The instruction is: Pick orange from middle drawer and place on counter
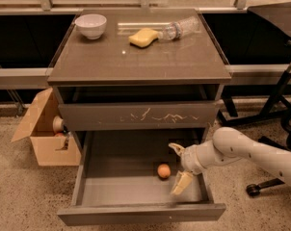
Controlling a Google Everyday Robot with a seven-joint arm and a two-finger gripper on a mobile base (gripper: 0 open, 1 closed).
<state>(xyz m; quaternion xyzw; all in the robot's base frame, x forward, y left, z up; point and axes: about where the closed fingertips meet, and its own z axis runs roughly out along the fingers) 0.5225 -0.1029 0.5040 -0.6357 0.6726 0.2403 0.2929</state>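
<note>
The orange (164, 171) is a small round fruit lying on the grey floor of the open middle drawer (136, 214), right of centre. My gripper (178, 169) reaches into the drawer from the right, just right of the orange. Its two pale fingers are spread apart, one (176, 148) behind the orange and one (181, 184) in front of it; neither touches it. The counter (136, 57) is the glossy dark top of the cabinet above.
On the counter stand a white bowl (91, 25), a yellow sponge (143, 37) and a lying plastic bottle (180, 28). A scratched drawer front (138, 116) sits above the open drawer. A cardboard box (44, 134) stands on the floor left; chair legs (275, 105) are at the right.
</note>
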